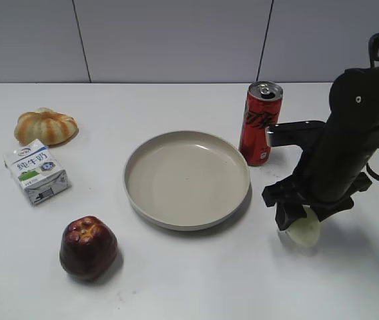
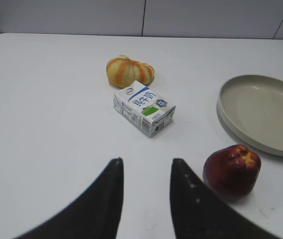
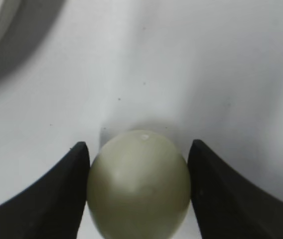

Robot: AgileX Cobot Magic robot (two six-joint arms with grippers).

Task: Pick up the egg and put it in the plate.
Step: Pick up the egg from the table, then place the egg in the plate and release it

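On the far left of the desk (image 1: pixel 176 280) sits a pumpkin-shaped bun (image 1: pixel 45 126), with a milk carton (image 1: pixel 36 171) just nearer and an apple (image 1: pixel 88 247) nearer still. All three lie well apart from the work, so nothing crowds the route. The left tool (image 2: pixel 146 199) hangs above bare desk near the apple, its fingers a little apart and holding nothing, apparently parked out of the way. The plate (image 1: pixel 187 179) lies empty in the middle, ready to receive. A soda can (image 1: pixel 261 123) stands just beyond its right rim. At the right, the right tool (image 3: pixel 139 186) points down with both fingers pressed against the egg's (image 3: pixel 139 186) sides; the egg sits at the desk, right of the plate.
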